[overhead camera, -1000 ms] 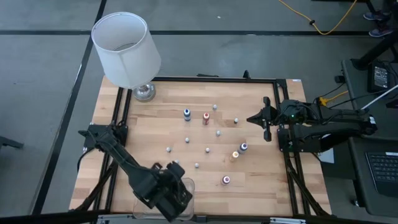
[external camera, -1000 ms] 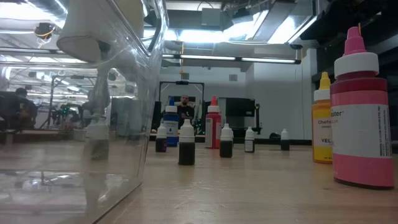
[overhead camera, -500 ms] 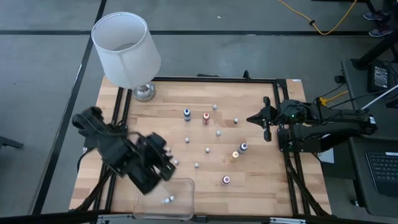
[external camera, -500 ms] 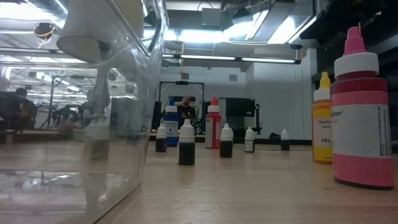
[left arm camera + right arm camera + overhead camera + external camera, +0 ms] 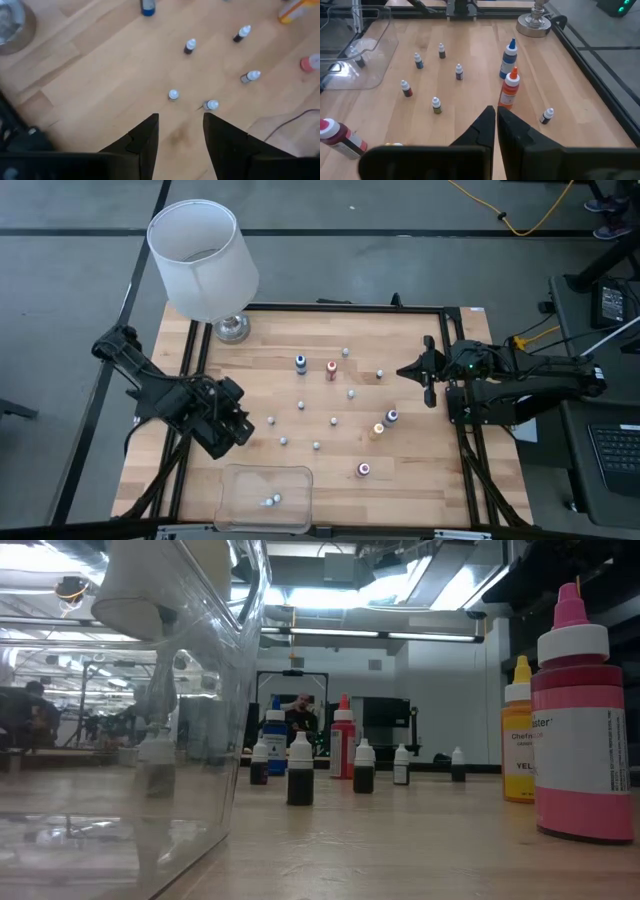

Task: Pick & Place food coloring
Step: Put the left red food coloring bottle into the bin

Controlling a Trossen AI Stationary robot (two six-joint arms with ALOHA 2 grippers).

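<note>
Food coloring point(image 5: 283, 440): many small bottles wait on the table point(image 5: 260, 380).
Clear box point(image 5: 232, 480): one bottle inside.
Left claw point(image 5: 232, 425): part open, empty.
Right claw point(image 5: 428, 370): closed, empty.

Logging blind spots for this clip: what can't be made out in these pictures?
- Clear bin: high view shows one small bottle lying inside, too small to tell its colour; low view blurs it behind the bin wall.
- Left hand: open and holding nothing.
- Right hand: shut, parked at the table's right edge.
- Lamp: its shade hides part of its base.
</note>
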